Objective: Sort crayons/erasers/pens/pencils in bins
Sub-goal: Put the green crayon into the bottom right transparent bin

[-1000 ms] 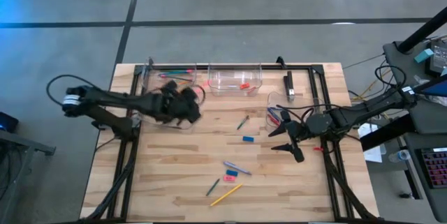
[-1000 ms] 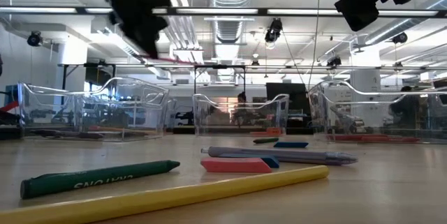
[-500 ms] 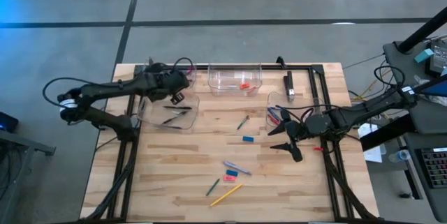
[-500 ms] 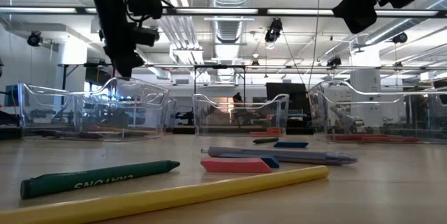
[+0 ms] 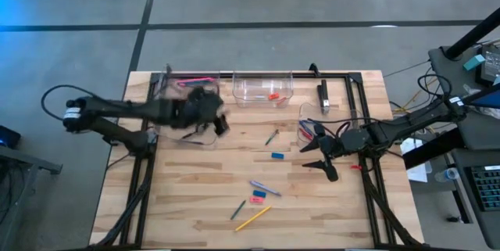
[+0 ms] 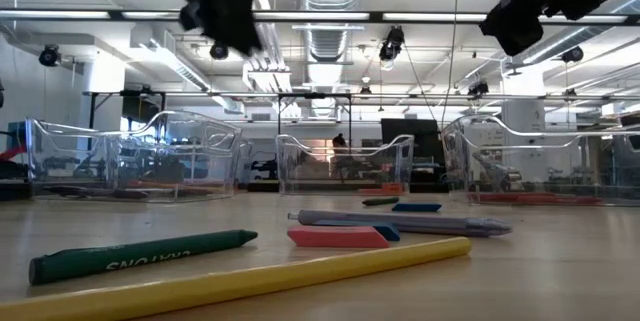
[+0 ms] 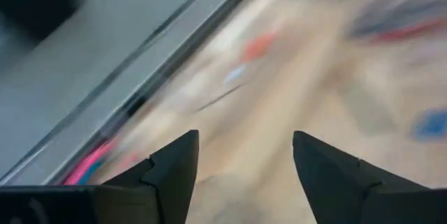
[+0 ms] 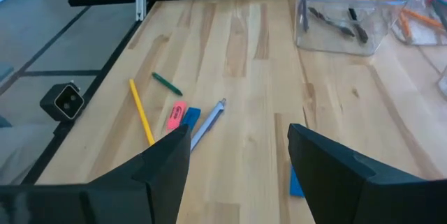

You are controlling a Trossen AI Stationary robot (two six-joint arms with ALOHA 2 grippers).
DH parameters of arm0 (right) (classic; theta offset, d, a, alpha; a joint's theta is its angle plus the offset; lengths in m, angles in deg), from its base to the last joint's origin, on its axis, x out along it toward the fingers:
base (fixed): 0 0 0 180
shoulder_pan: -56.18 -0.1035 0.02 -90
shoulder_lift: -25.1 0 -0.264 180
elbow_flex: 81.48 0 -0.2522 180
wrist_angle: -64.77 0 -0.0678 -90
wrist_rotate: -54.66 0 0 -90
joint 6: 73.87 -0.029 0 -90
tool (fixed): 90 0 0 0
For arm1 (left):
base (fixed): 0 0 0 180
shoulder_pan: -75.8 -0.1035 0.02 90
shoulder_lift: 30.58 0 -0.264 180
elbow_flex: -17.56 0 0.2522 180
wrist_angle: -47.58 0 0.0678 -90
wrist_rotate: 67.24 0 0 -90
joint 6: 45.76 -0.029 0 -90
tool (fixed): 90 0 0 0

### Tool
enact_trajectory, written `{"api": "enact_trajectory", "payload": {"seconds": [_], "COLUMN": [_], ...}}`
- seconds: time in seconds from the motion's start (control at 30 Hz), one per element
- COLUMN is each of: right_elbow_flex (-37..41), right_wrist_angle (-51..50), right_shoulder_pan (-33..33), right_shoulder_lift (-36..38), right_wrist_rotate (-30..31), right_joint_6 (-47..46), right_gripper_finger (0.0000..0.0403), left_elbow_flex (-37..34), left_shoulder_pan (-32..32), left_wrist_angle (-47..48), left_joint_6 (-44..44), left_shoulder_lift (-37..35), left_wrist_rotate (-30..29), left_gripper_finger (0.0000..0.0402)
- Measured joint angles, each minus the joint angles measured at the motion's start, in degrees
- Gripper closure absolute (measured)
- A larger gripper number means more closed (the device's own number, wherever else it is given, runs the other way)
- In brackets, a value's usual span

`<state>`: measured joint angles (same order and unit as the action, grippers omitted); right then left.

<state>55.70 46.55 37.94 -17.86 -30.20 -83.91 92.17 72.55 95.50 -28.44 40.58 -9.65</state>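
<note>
The left claw now stands open and empty, swinging away from the 2 clear bins at the tabletop's back left; a second ago it was shut over them, so a drop looks just done. A pink pencil lies in the rear bin. The right claw hangs open and empty at the right. Still to sort: the yellow pencil, green crayon, grey pen and red eraser.
</note>
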Motion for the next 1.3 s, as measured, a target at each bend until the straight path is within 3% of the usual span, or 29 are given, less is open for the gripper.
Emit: {"api": "enact_trajectory", "payload": {"seconds": [0.23, 0.37, 0.43, 0.6, 0.7, 0.8, 0.97, 1.13, 1.3], "right_elbow_flex": [1.01, 1.16, 1.16, 1.16, 1.16, 1.16, 1.05, 1.04, 1.01], "right_wrist_angle": [-0.24, -0.50, -0.25, -0.42, -0.70, -0.78, -0.63, -0.33, 0.07], "right_shoulder_pan": [0.00, 0.00, 0.00, 0.00, 0.00, 0.00, 0.00, 0.00, 0.00], "right_shoulder_lift": [-0.28, -0.68, -0.95, -0.98, -0.98, -1.06, -1.05, -1.07, -1.09], "right_wrist_rotate": [-0.01, -0.01, -0.01, -0.03, -0.05, -0.05, -0.01, -0.01, -0.01], "right_joint_6": [-0.93, -0.76, -0.64, -1.25, -1.76, -1.58, -1.36, -1.55, -2.14], "right_gripper_finger": [0.0174, 0.0174, 0.0174, 0.0174, 0.0174, 0.0174, 0.0174, 0.0174, 0.0174], "left_elbow_flex": [-6.71, -6.78, -6.03, -4.99, -4.31, -1.86, 6.04, 16.15, 20.40], "left_shoulder_pan": [21.28, 26.05, 26.48, 26.52, 26.98, 28.32, 33.27, 37.02, 37.31], "left_wrist_angle": [-37.65, -46.48, -45.39, -45.05, -38.88, -27.55, -12.55, -4.33, -0.21], "left_joint_6": [-6.80, -12.74, -12.25, -2.92, 7.62, 19.93, 30.28, 31.92, 33.38], "left_shoulder_lift": [9.07, 17.69, 21.78, 27.91, 28.19, 27.33, 28.67, 33.14, 36.99], "left_wrist_rotate": [-4.47, -4.72, -3.51, 10.57, 15.62, 16.98, 18.51, 18.34, 19.17], "left_gripper_finger": [0.0186, 0.0186, 0.0186, 0.0185, 0.0185, 0.0188, 0.0214, 0.0241, 0.0244]}}
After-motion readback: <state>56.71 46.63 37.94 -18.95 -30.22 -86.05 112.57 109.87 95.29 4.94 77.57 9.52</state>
